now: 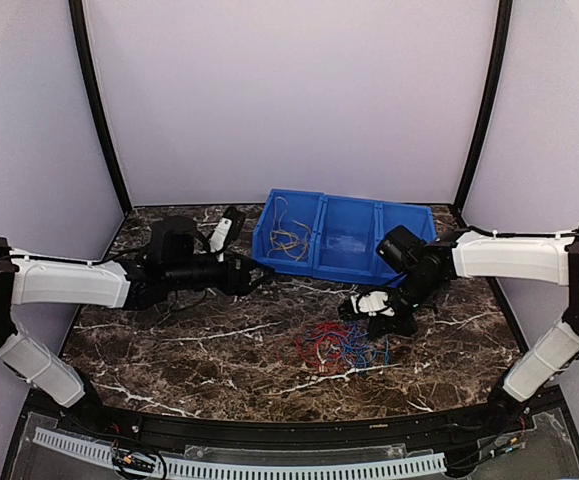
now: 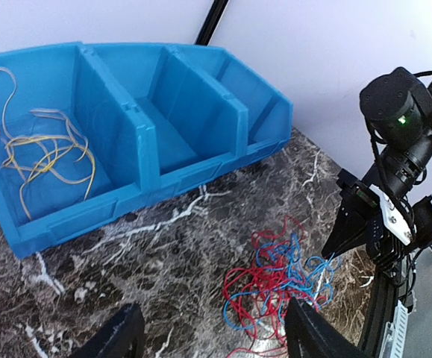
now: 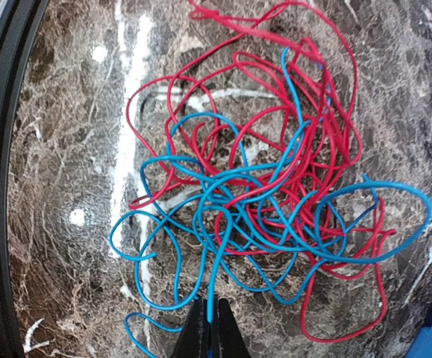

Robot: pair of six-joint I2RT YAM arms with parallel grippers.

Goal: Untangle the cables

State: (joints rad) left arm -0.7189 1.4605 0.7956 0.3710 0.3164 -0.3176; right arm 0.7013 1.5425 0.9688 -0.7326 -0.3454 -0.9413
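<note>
Sprawling red and blue cables (image 3: 271, 216) (loose heap), right tool (image 3: 209, 328) pinching one, left tool (image 2: 216, 335) apart.

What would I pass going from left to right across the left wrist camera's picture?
First the yellow wires in the left compartment of the blue bin → the red and blue wires tangled in a heap → the right gripper, at the heap's right edge. The bin itself spans too much to place.

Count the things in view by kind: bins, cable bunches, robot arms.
Blue bin: 1
Cable bunches: 2 (yellow bunch in the bin, red and blue tangle on the table)
Robot arms: 2 (left arm, right arm)
Total: 5
</note>
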